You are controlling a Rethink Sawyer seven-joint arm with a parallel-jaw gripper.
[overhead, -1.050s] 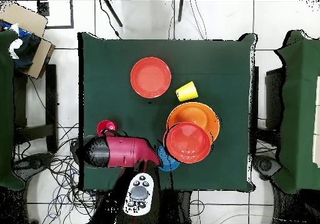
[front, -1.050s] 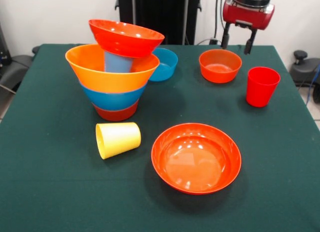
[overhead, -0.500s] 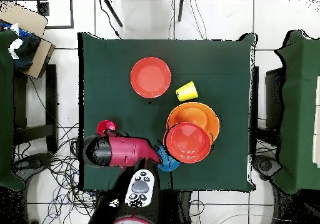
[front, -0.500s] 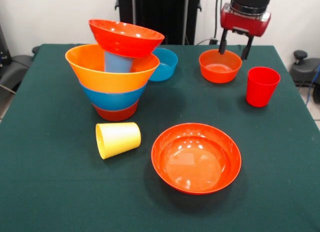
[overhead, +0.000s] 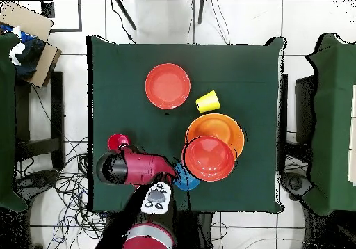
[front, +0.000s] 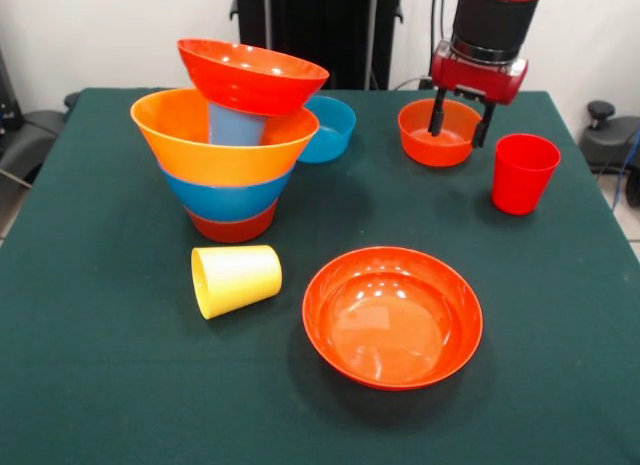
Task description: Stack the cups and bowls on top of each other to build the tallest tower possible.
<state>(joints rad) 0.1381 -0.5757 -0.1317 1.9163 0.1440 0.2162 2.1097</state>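
The tower stands at the left: a red-orange bowl at the bottom, a blue bowl, the huge orange bowl, a light blue cup, and a wide red-orange bowl tilted on top. A small blue bowl sits behind it. The yellow cup lies on its side. Another wide red-orange bowl rests at the front. The red cup stands upright at the right. My gripper is open, its fingers in the air just in front of the small red-orange bowl. In the overhead view the arm hides this bowl.
The green table carries everything. Black chairs stand at the table's sides, and cardboard boxes lie off one corner. Cables run over the floor near the robot's base.
The gripper has come almost straight down, just in front of the small red-orange bowl. It stayed open. The cups and bowls have not moved.
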